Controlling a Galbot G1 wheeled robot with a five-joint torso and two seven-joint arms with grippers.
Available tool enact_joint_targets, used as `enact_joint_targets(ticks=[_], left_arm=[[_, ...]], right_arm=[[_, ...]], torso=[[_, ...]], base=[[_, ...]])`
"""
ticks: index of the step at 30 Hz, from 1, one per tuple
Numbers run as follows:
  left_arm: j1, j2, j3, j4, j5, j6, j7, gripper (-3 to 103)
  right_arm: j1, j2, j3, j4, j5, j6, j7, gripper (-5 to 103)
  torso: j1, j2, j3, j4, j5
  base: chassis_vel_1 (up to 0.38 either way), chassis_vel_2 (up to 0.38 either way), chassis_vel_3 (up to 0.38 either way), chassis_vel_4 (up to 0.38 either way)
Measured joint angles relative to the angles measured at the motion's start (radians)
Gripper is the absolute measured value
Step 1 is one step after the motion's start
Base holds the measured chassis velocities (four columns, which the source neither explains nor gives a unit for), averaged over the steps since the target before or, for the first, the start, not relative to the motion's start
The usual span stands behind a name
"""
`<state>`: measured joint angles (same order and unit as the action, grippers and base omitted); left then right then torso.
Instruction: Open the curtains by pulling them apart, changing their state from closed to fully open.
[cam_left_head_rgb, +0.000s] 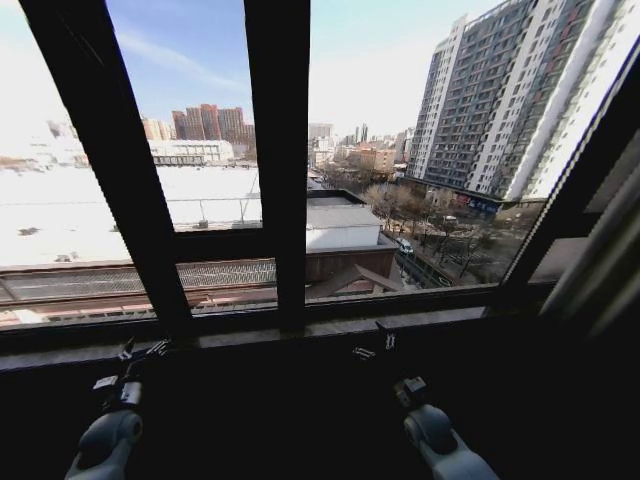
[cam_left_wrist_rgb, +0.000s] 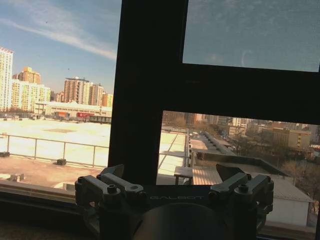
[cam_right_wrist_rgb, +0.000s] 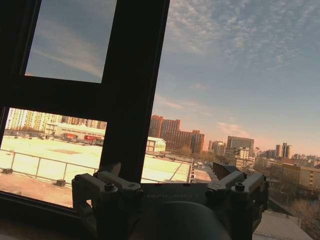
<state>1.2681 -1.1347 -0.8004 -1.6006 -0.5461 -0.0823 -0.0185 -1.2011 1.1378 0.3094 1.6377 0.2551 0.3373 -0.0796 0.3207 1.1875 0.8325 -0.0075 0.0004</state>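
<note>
Head view: the left end effector (cam_left_head_rgb: 140, 352) and right end effector (cam_left_head_rgb: 375, 347) sit low before the window sill (cam_left_head_rgb: 300, 328), at 7 and 5 o'clock of the frame, holding nothing. The curtains (cam_left_head_rgb: 600, 255) hang gathered at the 3 o'clock edge, pleats running vertical, so the right arm is judged nearer.

Left wrist view: left end effector (cam_left_wrist_rgb: 172, 175) jaws spread wide, empty, facing the window frame (cam_left_wrist_rgb: 150, 85).

Right wrist view: right end effector (cam_right_wrist_rgb: 167, 172) jaws equally spread, empty.
</note>
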Motion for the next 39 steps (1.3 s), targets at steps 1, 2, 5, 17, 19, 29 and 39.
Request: enact_joint_targets(ticks=[1, 2, 5, 17, 19, 29, 39], left_arm=[[0.0, 0.0, 0.0, 0.0, 0.0, 0.0, 0.0, 100], [0.0, 0.0, 0.0, 0.0, 0.0, 0.0, 0.0, 100], [0.0, 0.0, 0.0, 0.0, 0.0, 0.0, 0.0, 100], [0.0, 0.0, 0.0, 0.0, 0.0, 0.0, 0.0, 100], [0.0, 0.0, 0.0, 0.0, 0.0, 0.0, 0.0, 100], [0.0, 0.0, 0.0, 0.001, 0.0, 0.0, 0.0, 100], [0.0, 0.0, 0.0, 0.001, 0.0, 0.0, 0.0, 100]], right_arm=[[0.0, 0.0, 0.0, 0.0, 0.0, 0.0, 0.0, 100], [0.0, 0.0, 0.0, 0.0, 0.0, 0.0, 0.0, 100], [0.0, 0.0, 0.0, 0.0, 0.0, 0.0, 0.0, 100], [0.0, -0.001, 0.0, 0.0, 0.0, 0.0, 0.0, 100], [0.0, 0.0, 0.0, 0.0, 0.0, 0.0, 0.0, 100], [0.0, 0.0, 0.0, 0.0, 0.0, 0.0, 0.0, 100], [0.0, 0.0, 0.0, 0.0, 0.0, 0.0, 0.0, 100]], torso=[[0.0, 0.0, 0.0, 0.0, 0.0], [0.0, 0.0, 0.0, 0.0, 0.0], [0.0, 0.0, 0.0, 0.0, -0.0005], [-0.001, 0.001, -0.001, -0.0003, 0.0003], [-0.001, 0.001, 0.0, 0.0004, 0.0], [0.0, 0.0, 0.0, 0.0001, -0.0002], [-0.001, 0.001, -0.001, 0.0002, -0.0003]], base=[[-0.013, -0.162, 0.011, 0.198], [-0.013, -0.162, 0.011, 0.198], [-0.012, -0.266, 0.018, 0.256], [0.005, -0.275, -0.022, 0.291], [0.002, -0.012, -0.018, 0.037], [0.034, -0.003, -0.046, 0.003], [0.152, -0.162, -0.158, 0.165]])
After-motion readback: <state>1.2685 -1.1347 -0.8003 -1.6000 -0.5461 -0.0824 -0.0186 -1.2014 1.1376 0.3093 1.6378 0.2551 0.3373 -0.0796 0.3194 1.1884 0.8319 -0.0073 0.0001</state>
